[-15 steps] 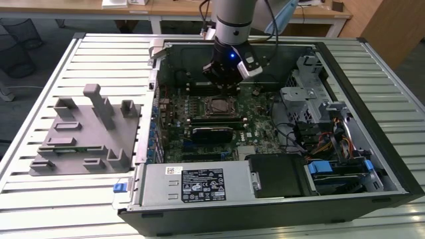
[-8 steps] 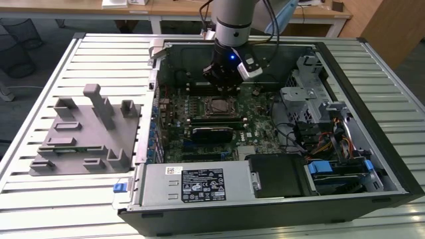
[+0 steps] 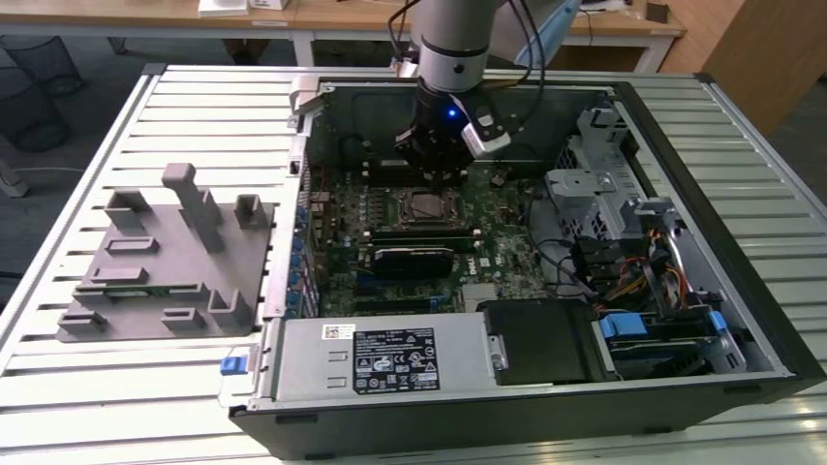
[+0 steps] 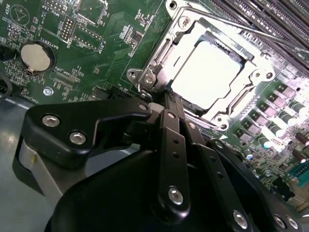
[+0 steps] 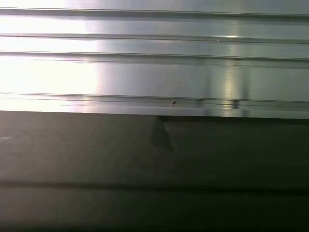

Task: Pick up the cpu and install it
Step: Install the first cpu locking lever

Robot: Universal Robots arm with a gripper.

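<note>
The cpu is a flat silvery-white square lying inside the metal socket frame on the green motherboard. In the exterior view the cpu sits mid-board inside the open computer case. My gripper hangs just above and slightly behind the socket. In the second wrist view its black finger links converge at the gripper tips, next to the socket frame's near corner. The fingers look shut with nothing between them. They are apart from the cpu.
The open computer case lies on a slatted metal table. It holds drive cages, cables at the exterior view's right and a power supply in front. A grey fixture tray stands at the exterior view's left. A coin cell sits on the board.
</note>
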